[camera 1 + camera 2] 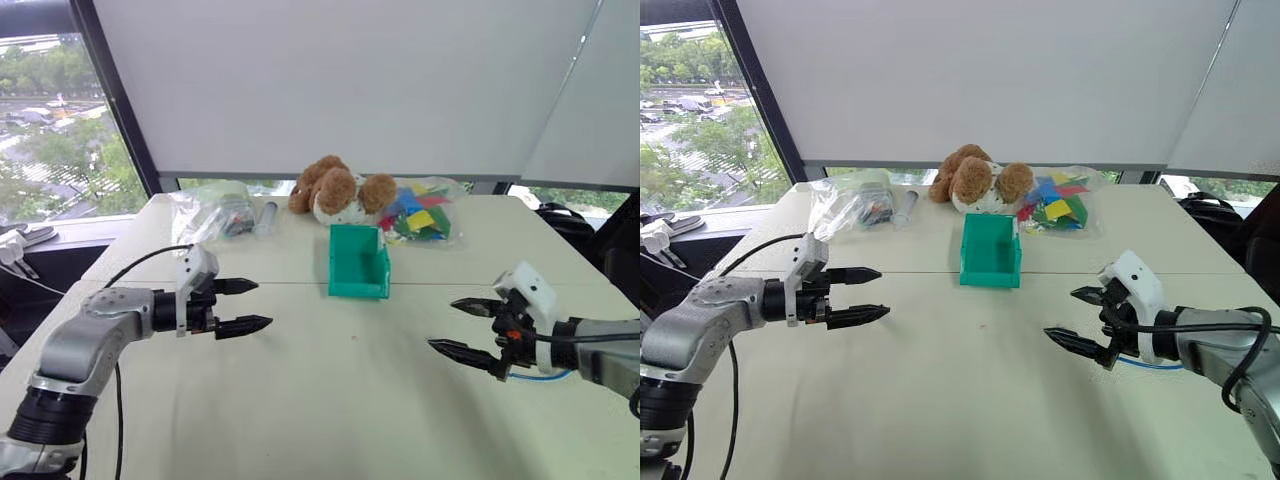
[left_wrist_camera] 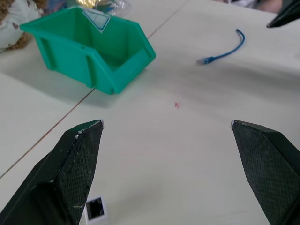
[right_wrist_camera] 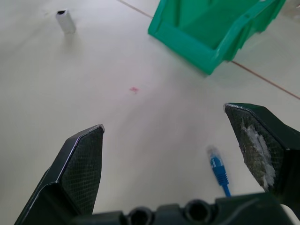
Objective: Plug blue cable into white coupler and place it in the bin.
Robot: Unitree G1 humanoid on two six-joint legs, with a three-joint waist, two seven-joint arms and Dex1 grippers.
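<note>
The tabletop is seen carrying the bin at mid-width toward the far edge, just in front of a stuffed toy flanked by a bag of colourful pieces and a clear bag along that edge. The left hand and the right hand are held above the tabletop with fingers spread wide and nothing gripped. The blue cable lies toward the right edge beneath the right hand, and the white coupler stands toward the left edge beneath the left hand.
</note>
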